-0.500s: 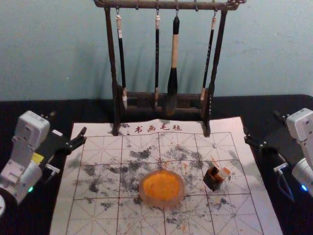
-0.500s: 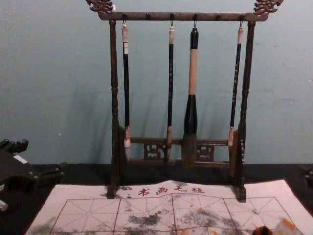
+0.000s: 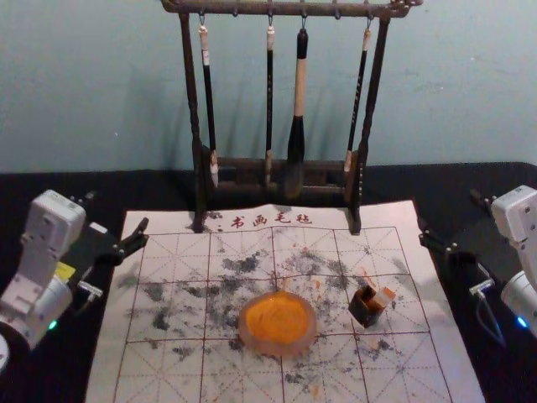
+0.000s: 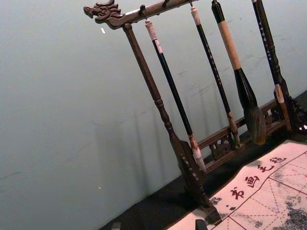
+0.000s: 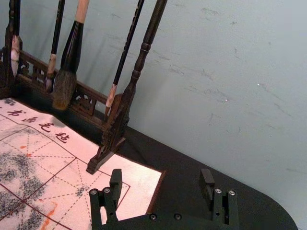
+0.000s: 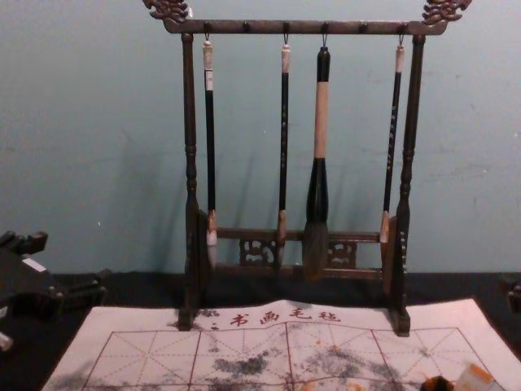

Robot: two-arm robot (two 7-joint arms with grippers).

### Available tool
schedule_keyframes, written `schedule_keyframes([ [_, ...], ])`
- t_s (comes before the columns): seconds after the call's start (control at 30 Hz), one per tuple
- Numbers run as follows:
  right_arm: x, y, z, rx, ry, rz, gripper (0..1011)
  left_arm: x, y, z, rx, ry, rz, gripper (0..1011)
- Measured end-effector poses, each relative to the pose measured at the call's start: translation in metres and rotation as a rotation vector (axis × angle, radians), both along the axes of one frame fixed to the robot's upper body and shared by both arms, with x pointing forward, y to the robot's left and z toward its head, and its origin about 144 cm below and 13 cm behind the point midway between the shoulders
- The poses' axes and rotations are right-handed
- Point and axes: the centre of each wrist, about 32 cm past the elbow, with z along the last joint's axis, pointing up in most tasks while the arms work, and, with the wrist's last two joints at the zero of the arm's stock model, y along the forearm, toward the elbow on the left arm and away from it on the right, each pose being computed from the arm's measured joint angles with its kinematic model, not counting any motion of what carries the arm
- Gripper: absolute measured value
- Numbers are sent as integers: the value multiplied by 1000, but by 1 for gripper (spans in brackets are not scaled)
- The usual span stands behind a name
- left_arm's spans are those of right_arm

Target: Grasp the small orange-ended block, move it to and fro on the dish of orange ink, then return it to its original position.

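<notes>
The left end effector [image 3: 117, 210], mid-left, and right end effector [image 3: 450, 213], mid-right, were spread wide; the tilted block [image 3: 384, 296], lower right, could be toppled with the dark pot [image 3: 364, 311] by an off-centre grasp.

Nothing visibly moved or changed between the earlier head and chest views and the current ones.

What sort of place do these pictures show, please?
It seems to be a workspace for Chinese calligraphy or brush painting. Brushes hang from a dark rack; in front lies a gridded mat with Chinese characters and ink stains, and on it stands a dish of orange ink.
</notes>
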Motion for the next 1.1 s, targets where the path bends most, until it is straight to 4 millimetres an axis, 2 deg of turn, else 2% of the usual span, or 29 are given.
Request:
schedule_keyframes([
  [1.1,0,0,0,0,0,0,1003,0,0,0,0,0,0,1001],
])
